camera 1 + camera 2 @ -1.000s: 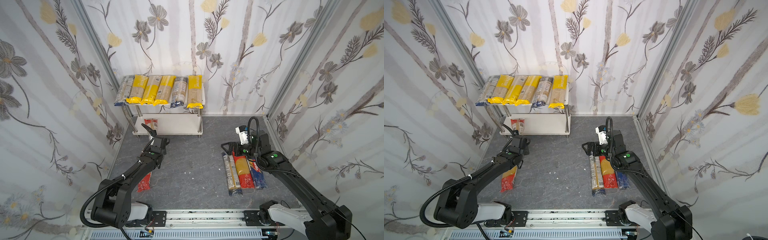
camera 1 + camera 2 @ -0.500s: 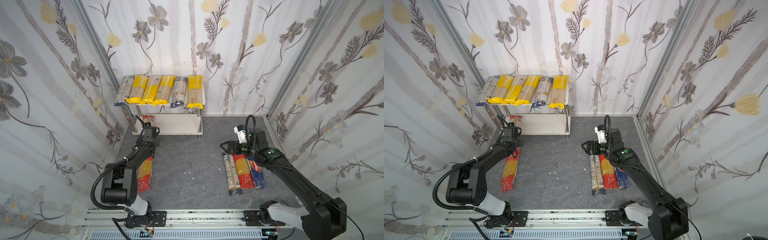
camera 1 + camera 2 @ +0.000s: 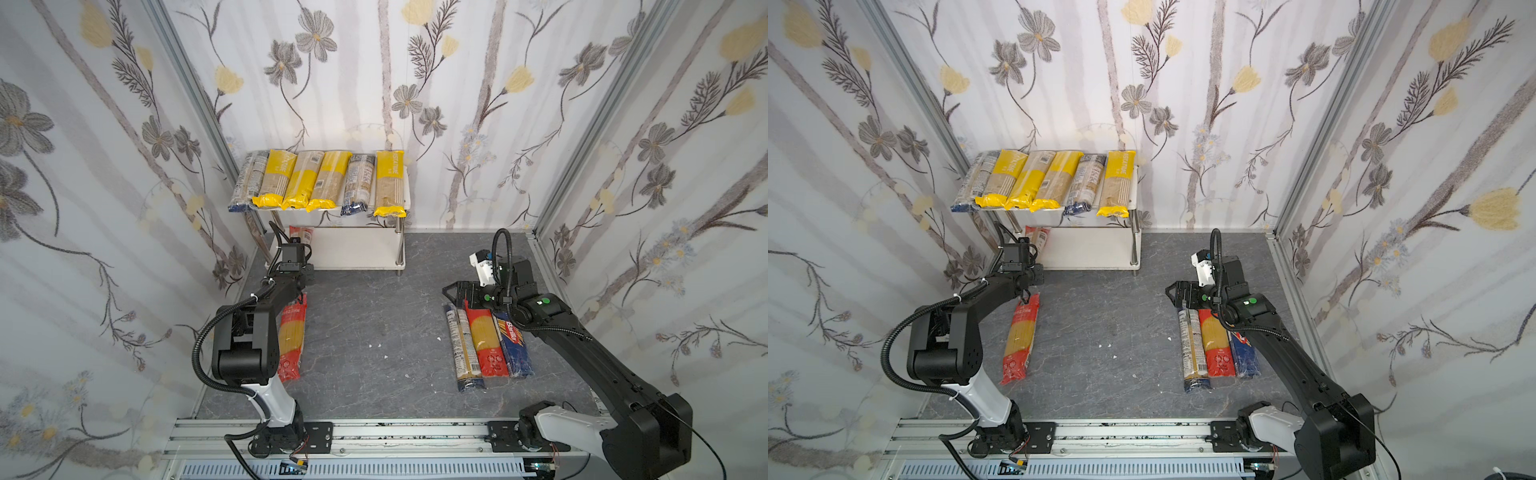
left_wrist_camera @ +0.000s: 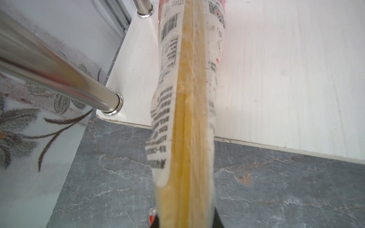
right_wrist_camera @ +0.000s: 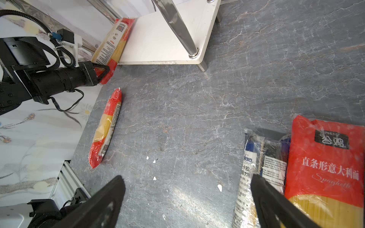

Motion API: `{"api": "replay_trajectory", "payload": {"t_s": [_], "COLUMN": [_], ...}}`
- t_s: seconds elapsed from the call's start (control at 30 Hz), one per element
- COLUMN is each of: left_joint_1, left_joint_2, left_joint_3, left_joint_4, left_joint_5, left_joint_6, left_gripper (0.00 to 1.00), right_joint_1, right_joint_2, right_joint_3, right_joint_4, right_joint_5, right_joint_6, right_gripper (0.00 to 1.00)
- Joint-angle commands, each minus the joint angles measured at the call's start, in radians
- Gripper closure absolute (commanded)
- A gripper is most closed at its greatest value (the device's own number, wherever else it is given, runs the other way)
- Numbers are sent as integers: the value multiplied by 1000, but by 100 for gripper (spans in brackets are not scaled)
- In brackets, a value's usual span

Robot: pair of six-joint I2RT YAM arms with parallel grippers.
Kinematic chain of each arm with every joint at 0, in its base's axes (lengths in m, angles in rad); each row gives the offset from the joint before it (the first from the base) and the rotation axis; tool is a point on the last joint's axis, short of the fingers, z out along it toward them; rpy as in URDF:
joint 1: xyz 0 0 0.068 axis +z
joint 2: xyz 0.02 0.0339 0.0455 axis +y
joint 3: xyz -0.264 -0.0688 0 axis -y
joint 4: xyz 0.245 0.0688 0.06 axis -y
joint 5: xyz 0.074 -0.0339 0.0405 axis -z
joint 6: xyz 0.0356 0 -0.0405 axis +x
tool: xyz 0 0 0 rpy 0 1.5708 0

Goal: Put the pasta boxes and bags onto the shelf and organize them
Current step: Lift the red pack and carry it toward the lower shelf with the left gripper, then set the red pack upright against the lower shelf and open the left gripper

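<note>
Jaws of the left gripper (image 5: 101, 73) pinch a clear, red-ended spaghetti bag (image 4: 189, 118) whose far end lies over the lower board of the white, chrome-posted shelf (image 4: 276, 69). The bag should slide straight in, clear of the shelf's post. Right gripper (image 5: 186, 177) stands wide and empty, well apart from the shelf.

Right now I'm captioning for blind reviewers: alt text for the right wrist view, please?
The black left fingers grip a clear red-ended spaghetti bag whose far end reaches over the white lower board of the chrome-post shelf. A second red-ended bag lies on the grey stone-look floor; the open right fingers stand near a blue-and-white pack and a red spaghetti pack.
</note>
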State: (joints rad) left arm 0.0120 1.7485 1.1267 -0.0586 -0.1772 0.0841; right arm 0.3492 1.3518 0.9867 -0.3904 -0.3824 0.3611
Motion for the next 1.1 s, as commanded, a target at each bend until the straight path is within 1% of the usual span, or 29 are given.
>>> {"api": "replay_trajectory", "payload": {"t_s": [0.0, 0.13, 0.43, 0.47, 0.5, 0.53, 0.6, 0.63, 0.67, 0.7, 0.83, 0.93, 1.07], "left_joint_1": [13, 33, 61, 63, 62, 63, 62, 63, 63, 63, 56, 36, -24], "left_joint_2": [26, 68, 132, 130, 122, 117, 99, 91, 82, 74, 19, -43, -132], "left_joint_3": [44, 74, 128, 128, 121, 115, 102, 96, 89, 82, 39, -1, -51], "left_joint_4": [99, 91, 85, 81, 80, 80, 80, 80, 79, 79, 71, 56, -13], "left_joint_5": [2, 31, 8, 7, 7, 7, 5, 7, 15, 24, 37, 2, -71], "left_joint_6": [43, 35, 29, 32, 30, 25, 15, 9, 0, -9, -43, -69, -104], "left_gripper": [100, 100, 100, 92, 68, 48, 19, 8, 1, 0, 0, 0, 0], "right_joint_1": [-1, -4, -10, -11, -10, -9, -10, -11, -10, -10, -10, -10, -10], "right_joint_2": [11, 20, 41, 43, 43, 42, 40, 37, 34, 31, 9, -9, -42], "right_joint_3": [25, 49, 73, 77, 78, 79, 82, 82, 83, 84, 84, 80, 52], "right_joint_4": [-12, -24, -34, -35, -35, -35, -38, -40, -44, -48, -59, -62, -48], "right_joint_5": [22, 32, 41, 40, 38, 37, 38, 39, 38, 39, 42, 41, 20], "right_joint_6": [-17, -19, -18, -18, -16, -17, -16, -16, -17, -20, -25, -26, -9], "right_gripper": [0, 0, 0, 0, 0, 0, 0, 0, 0, 0, 0, 0, 0]}}
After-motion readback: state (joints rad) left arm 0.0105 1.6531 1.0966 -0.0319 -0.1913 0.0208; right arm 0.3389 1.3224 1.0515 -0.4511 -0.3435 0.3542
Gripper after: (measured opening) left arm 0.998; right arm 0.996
